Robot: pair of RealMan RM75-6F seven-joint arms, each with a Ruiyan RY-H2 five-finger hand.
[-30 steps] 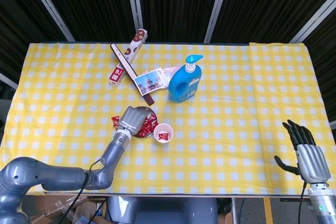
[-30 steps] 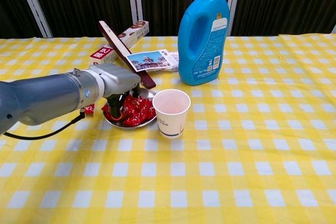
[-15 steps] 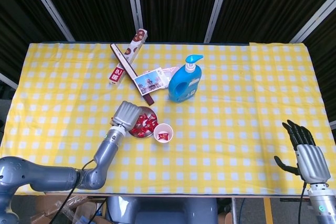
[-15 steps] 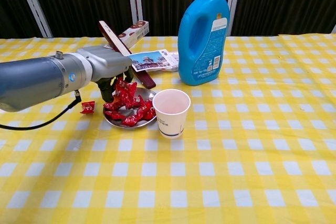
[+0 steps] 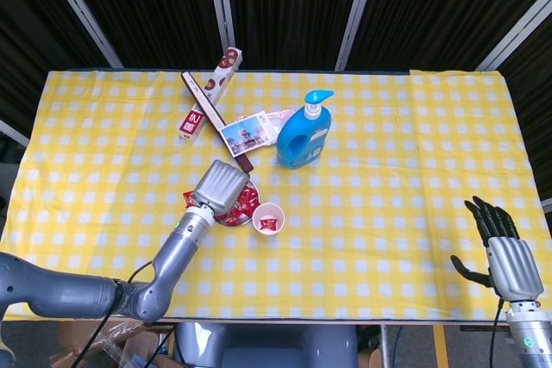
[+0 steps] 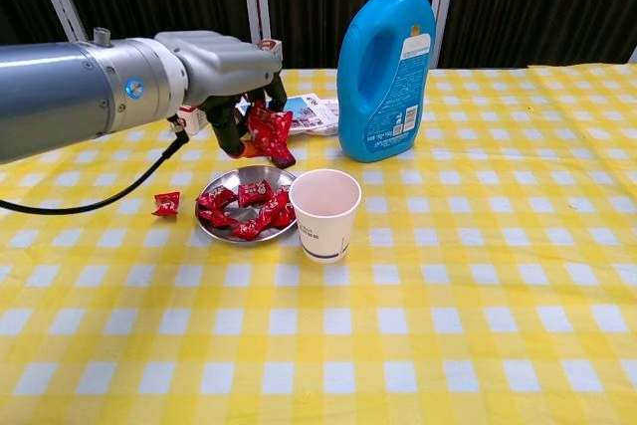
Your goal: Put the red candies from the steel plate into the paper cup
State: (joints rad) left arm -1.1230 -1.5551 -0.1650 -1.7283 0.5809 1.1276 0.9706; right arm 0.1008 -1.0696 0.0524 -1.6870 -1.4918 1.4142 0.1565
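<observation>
**Left hand holding red candies above steel plate**

The left hand [image 6: 231, 87] gripped a small bunch of red candies [image 6: 271, 132] in its downturned fingers, raised clear of the steel plate [image 6: 220, 182] and roughly over its rear edge. More red wrapped candies [image 6: 249, 211] lay piled in the plate. One stray candy [image 6: 165, 204] sat on the cloth just left of the plate. The paper cup [image 6: 323, 214] stood upright, touching or just beside the plate's right rim; the head view showed one red candy [image 5: 268, 225] already inside it.

The right hand [image 5: 504, 252] hovered over the near right corner of the table, fingers spread, holding nothing, well apart from the plate.

Behind the plate: a blue pump bottle [image 6: 385, 67] upright, a picture card [image 5: 246, 134], a dark flat stick [image 5: 216, 120] lying across a long red-and-white box [image 5: 210, 90]. All stood on the yellow checked tablecloth [image 6: 478, 276].
</observation>
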